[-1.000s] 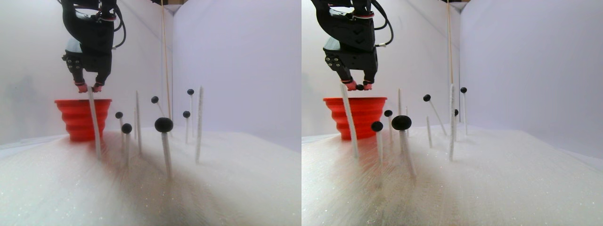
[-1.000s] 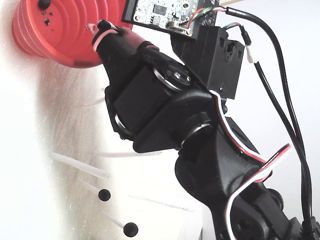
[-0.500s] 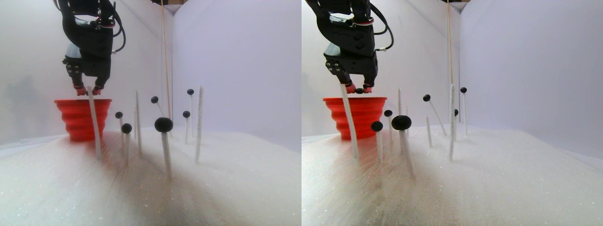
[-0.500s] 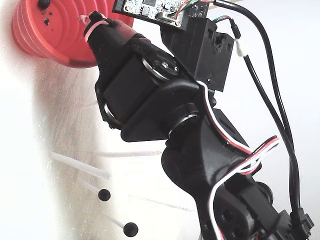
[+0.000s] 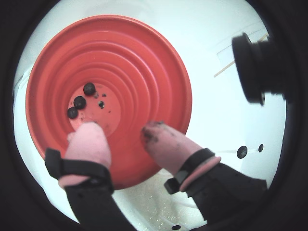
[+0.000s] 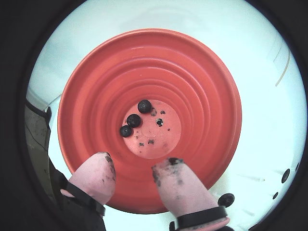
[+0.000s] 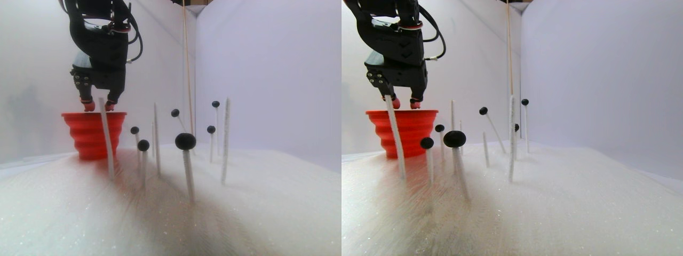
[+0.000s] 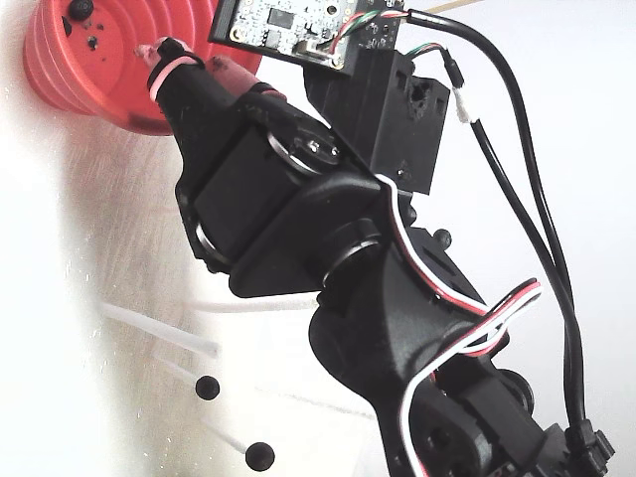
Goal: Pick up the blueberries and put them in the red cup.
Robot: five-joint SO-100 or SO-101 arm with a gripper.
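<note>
Blueberries [image 6: 134, 120], three of them, lie together on the floor of the red cup [image 6: 202, 96], toward the left of its base among the small dark specks, as both wrist views show. Above them the tool [image 6: 132, 175] hangs over the cup's mouth with its two pink-capped fingers [image 6: 180, 190] parted and nothing between them; the pink tips are smudged dark. From the low stereo pair view the tool [image 7: 97, 106] sits right at the cup's rim [image 7: 94, 114], its fingertips just about level with the top edge, and the black arm [image 7: 101, 42] rises straight up from it. The cup [image 7: 90, 136] stands upright on the white, glittery desk [image 7: 240, 213], toward the left of that view. To its right several thin white sticks [image 7: 188, 173] poke up from the surface, some carrying black balls on top [image 7: 185, 141] and a few bare; these balls are well apart from the cup. In the fixed view the arm [image 8: 328, 278] fills most of the picture, with a green-edged circuit board [image 8: 298, 25] and red, white and black wires [image 8: 477, 338] on it, the cup [image 8: 89, 70] sits in the upper left corner, and two more stick-mounted balls [image 8: 207, 388] show near the bottom.
</note>
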